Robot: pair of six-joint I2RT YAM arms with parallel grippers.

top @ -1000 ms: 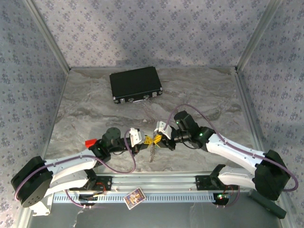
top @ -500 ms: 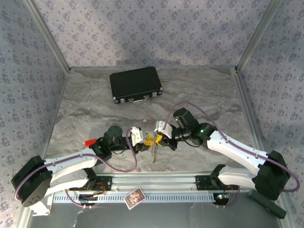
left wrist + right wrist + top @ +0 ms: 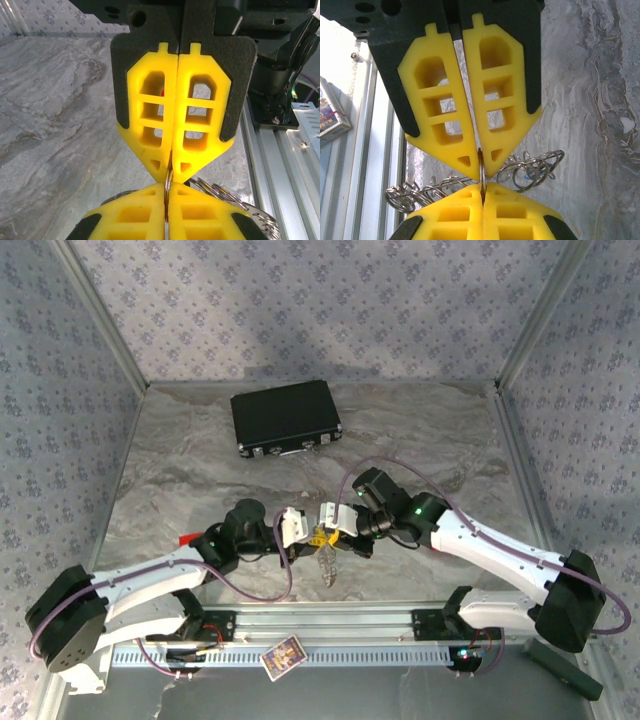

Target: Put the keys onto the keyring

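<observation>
The keyring (image 3: 326,562), a silvery ring fanned with small metal loops, hangs just above the table near its front middle. My left gripper (image 3: 312,537) and right gripper (image 3: 331,535) meet tip to tip, both shut on the ring's wire. In the left wrist view the wire (image 3: 168,179) runs between my yellow fingers (image 3: 130,210) and the opposing pair above. The right wrist view shows the same pinch (image 3: 482,170), with loops (image 3: 530,170) spread to both sides. A small blue bit (image 3: 533,174) shows among the loops. The green key is hidden.
A black case (image 3: 286,417) lies at the back of the table. A red block (image 3: 186,539) sits beside the left arm. A small card (image 3: 283,656) rests on the aluminium rail (image 3: 340,625) at the front edge.
The right gripper has closed on the ring. The right wrist has drawn left and the left wrist right, and the hanging loops sit a little lower and to the right.
</observation>
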